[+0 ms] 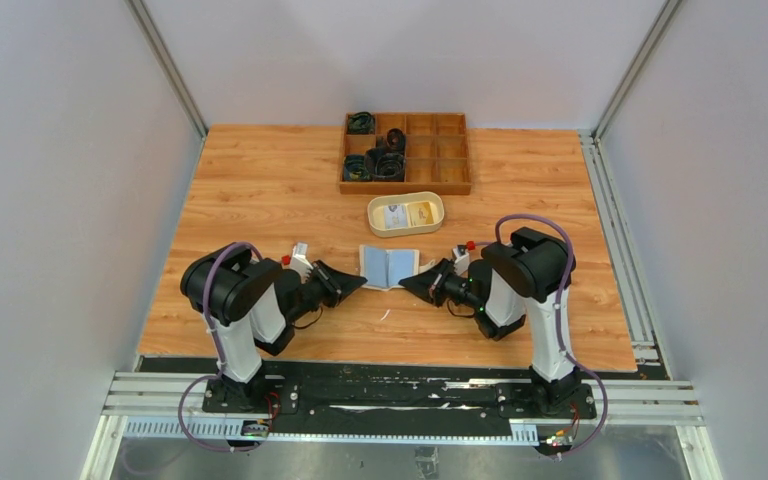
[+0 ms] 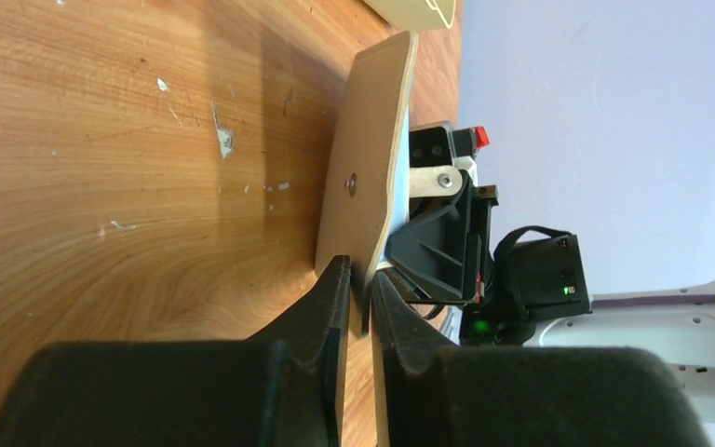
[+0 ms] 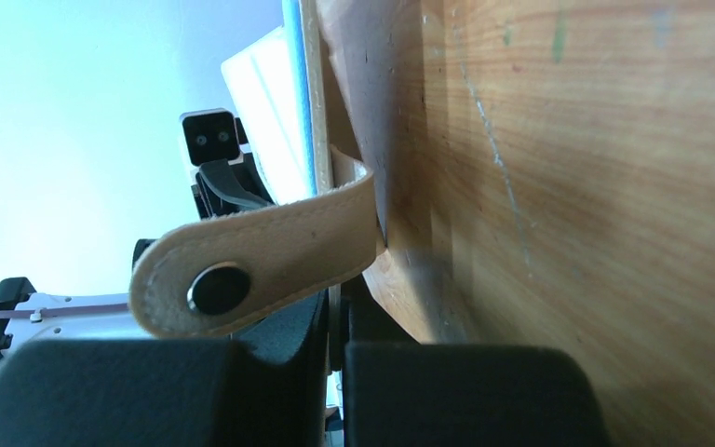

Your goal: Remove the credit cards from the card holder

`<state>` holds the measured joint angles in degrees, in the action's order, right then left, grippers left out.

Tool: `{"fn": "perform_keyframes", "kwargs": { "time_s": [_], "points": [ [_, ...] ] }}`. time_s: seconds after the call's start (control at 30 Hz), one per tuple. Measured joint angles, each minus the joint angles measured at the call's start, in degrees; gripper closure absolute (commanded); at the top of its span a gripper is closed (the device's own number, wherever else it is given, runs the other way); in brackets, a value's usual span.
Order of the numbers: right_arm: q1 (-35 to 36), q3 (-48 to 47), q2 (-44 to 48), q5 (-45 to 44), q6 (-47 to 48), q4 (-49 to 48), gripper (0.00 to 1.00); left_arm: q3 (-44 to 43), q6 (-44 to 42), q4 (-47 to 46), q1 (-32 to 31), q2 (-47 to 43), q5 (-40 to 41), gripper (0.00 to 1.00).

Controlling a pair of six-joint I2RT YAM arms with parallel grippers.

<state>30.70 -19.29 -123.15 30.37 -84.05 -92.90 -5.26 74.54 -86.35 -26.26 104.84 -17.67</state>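
The card holder is being held spread open at mid-surface, credit cards lying in the tray beyond it. The left end effector and right end effector are each pinching an outer flap edge. Risk: thin grips slipping, holder folding shut; neither is free for picking up cards.

Plain grey walls enclose a wood-grain bench; aluminium rails run along its right and near edges.

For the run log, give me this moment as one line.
card holder: open | left tool: shut on left flap | right tool: shut on right flap | credit cards: in tray
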Motion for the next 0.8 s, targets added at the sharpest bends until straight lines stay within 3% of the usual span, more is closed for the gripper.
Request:
{"fn": "perform_keyframes", "kwargs": {
  "time_s": [0.3, 0.8],
  "points": [
    [-0.4, 0.1, 0.0, 0.2, 0.1, -0.1, 1.00, 0.0, -1.4, -0.2, 0.0, 0.4, -3.5, 0.66],
    [-0.6, 0.2, 0.0, 0.3, 0.1, -0.1, 1.00, -3.0, -5.9, -0.5, 0.2, 7.9, -5.3, 0.69]
  ]
}}
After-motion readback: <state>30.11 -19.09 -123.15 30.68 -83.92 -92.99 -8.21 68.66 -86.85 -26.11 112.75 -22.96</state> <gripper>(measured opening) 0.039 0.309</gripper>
